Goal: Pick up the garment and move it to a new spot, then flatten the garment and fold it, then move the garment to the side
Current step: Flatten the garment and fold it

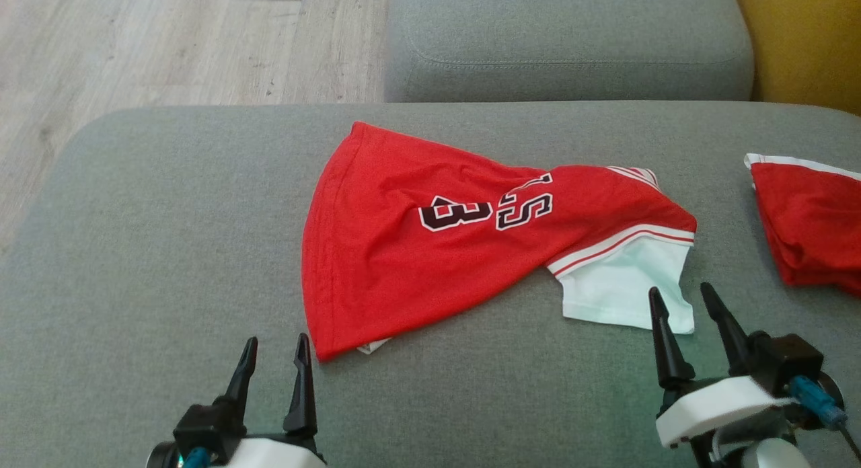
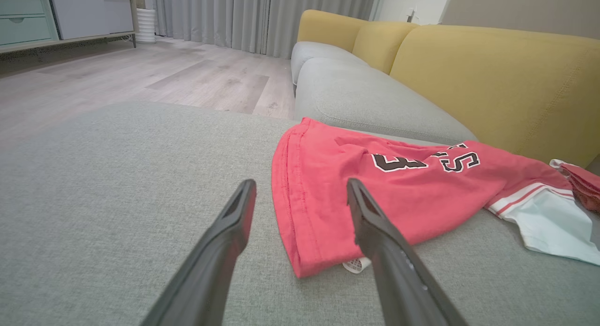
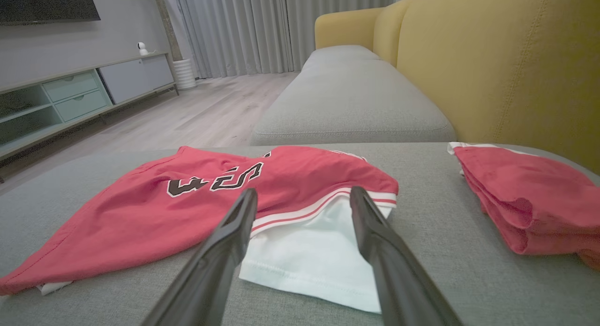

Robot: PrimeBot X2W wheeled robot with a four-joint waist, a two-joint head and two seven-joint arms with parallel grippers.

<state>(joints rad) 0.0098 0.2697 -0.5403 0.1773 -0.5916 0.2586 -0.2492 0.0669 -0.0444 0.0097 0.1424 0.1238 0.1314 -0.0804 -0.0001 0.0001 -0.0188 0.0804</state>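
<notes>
1. Red shirt (image 1: 430,253), printed with dark numerals and letters, lies crumpled and twisted near the middle of the grey seat cushion (image 1: 168,253). Its hem end fans out toward the robot's left, and its white sleeve (image 1: 625,293) trails at the right.
2. Left gripper (image 1: 278,339): jaws spread wide and empty, just short of the shirt's near hem corner, where a small white tag (image 1: 372,347) peeks out. In the left wrist view that corner lies between the two fingers and a little beyond them.
3. Right gripper (image 1: 680,288): jaws likewise parted and holding nothing, fingertips at the near edge of the white sleeve. They hover clear of the cloth.
4. Second red garment (image 1: 814,219): a folded stack at the cushion's far right, well apart from the shirt.
5. Step in hand, as judged: the first one, the pick-up. The shirt is neither flattened nor folded, and each gripper is poised at one end of it.
6. Next move, as judged: each gripper should drop to the cloth and close, the left on the hem corner and the right on the sleeve or the striped edge beside it. The pinch must be low enough to catch fabric without digging into the cushion. Both arms should then rise together so the twist falls out. The bare stretch of cushion to the left offers a new spot.
</notes>
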